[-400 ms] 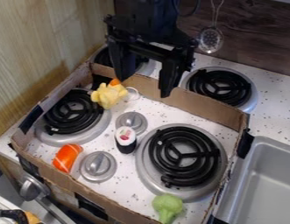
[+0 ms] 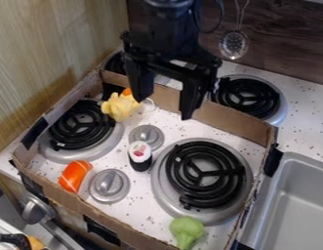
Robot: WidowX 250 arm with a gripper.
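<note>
The black gripper (image 2: 165,107) hangs above the back part of the stove top, open, with nothing between its fingers. Nearest to its left finger is a yellow toy (image 2: 120,106) with an orange bit on top, by the back left burner inside the cardboard frame. A sushi roll toy (image 2: 140,156), black with a white top, stands between two knobs in the middle. The orange sushi piece (image 2: 74,176) lies near the front left wall. At the front lies a green broccoli toy (image 2: 186,231), below the large right burner.
A low cardboard wall (image 2: 236,128) rings the left burner (image 2: 81,125), the right burner (image 2: 205,173) and metal knobs (image 2: 110,186). A grey sink (image 2: 291,205) is at the right, a slotted spoon (image 2: 234,44) hangs behind, and a wooden wall (image 2: 46,63) stands left.
The gripper has moved down and slightly toward the camera, staying open. The toys have not moved.
</note>
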